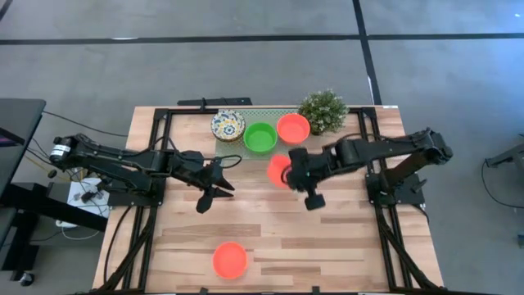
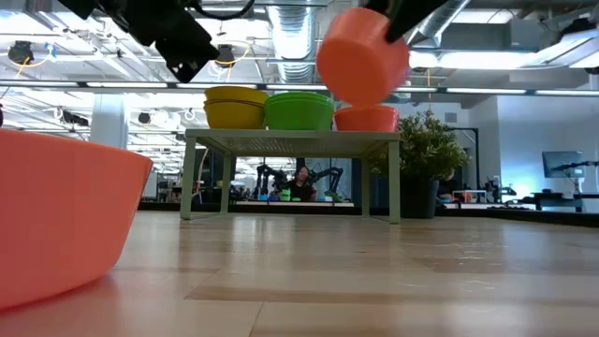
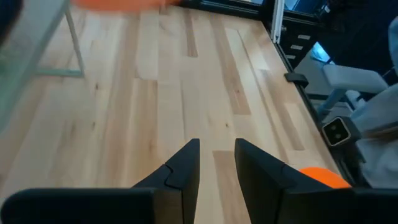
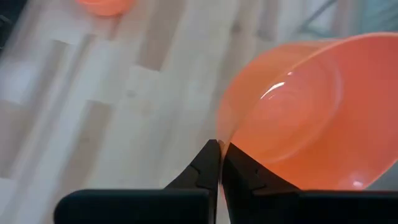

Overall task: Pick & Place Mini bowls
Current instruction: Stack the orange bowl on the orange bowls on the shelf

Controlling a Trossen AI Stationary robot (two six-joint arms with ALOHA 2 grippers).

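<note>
- The right gripper [image 1: 288, 174] is clamped on the rim of a red-orange mini bowl [image 1: 277, 170], its fingers [image 4: 211, 163] pinched together on the thin wall.
- That held bowl hangs clear of the wooden table [image 1: 327, 238], tipped on its side; in the low view its base faces down and toward the left gripper's side, and in the right wrist view its open mouth faces the camera, empty.
- Beyond the right gripper, a small pale green rack [image 1: 246, 111] carries bowls in a row: a stack of patterned blue-yellow bowls [image 1: 228, 125], a stack of bright green bowls [image 1: 260, 138] and a second red-orange bowl [image 1: 293, 128]; all sit upright and the top ones look empty.
- A potted green plant [image 1: 323, 110] stands just beside the rack.
- The left gripper [image 1: 214, 187] hovers over bare table, fingers [image 3: 186, 163] apart, holding nothing.
- A third red-orange bowl [image 1: 230, 260] sits upright and empty at the table's near edge, well apart from both grippers.
</note>
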